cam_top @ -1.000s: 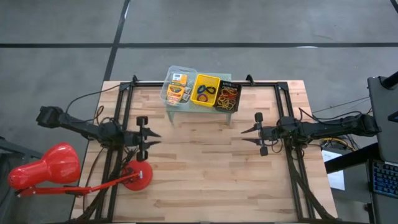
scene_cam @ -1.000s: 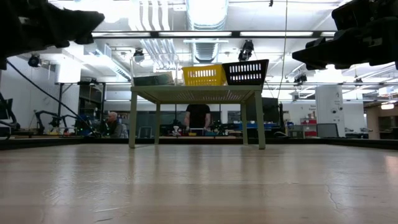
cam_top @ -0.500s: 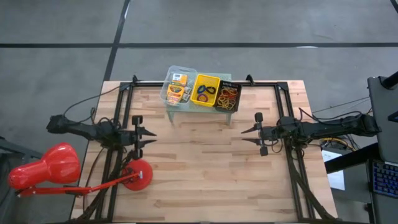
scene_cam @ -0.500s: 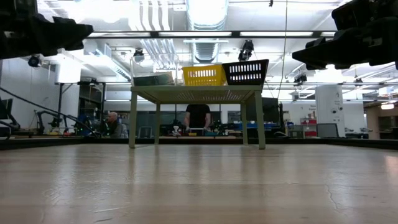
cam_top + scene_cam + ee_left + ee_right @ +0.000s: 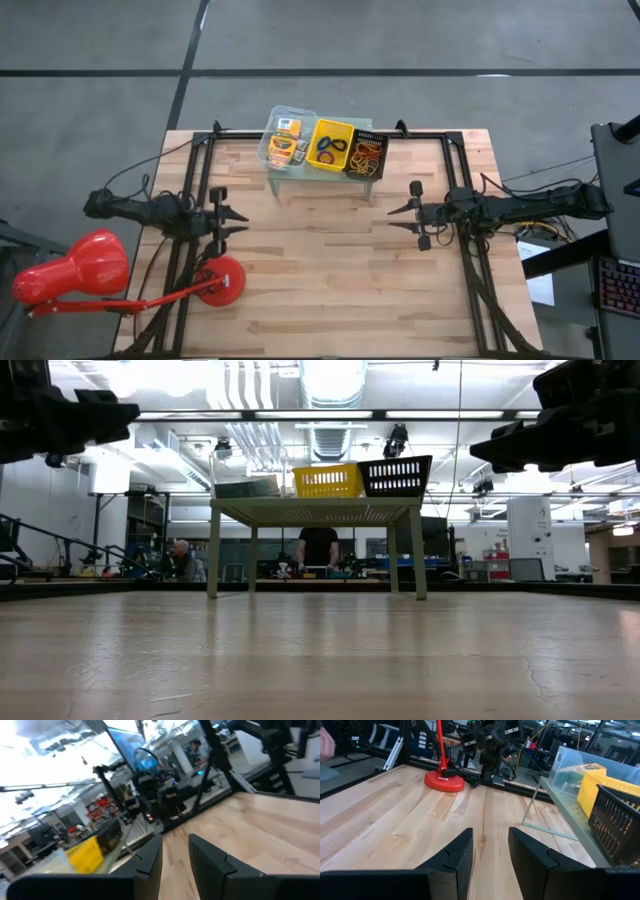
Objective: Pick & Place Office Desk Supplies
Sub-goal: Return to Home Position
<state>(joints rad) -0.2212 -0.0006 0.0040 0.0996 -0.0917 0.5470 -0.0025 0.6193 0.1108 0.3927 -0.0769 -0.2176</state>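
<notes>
The office desk supplies lie in three small bins on a pale green stand [image 5: 322, 178] at the table's far middle. Yellow-orange boxes sit in a clear bin [image 5: 286, 141], blue and black rings in a yellow bin [image 5: 331, 146], and rubber bands in a black bin [image 5: 366, 154]. My left gripper [image 5: 243, 222] hovers open above the table's left part, pointing toward the right edge. My right gripper [image 5: 391, 218] hovers open above the right part, pointing at the left one. Neither gripper has anything between its fingers, as both wrist views show.
A red desk lamp has its round base [image 5: 221, 280] on the table just near of my left gripper, and its head [image 5: 72, 270] hangs off the left edge. Bare wooden tabletop [image 5: 320, 260] lies between the grippers. People stand in the room beyond the stand [image 5: 318, 546].
My left arm has drawn back, and its gripper has gone a little toward the table's left edge and tipped up to about level, still open. My right arm has kept still.
</notes>
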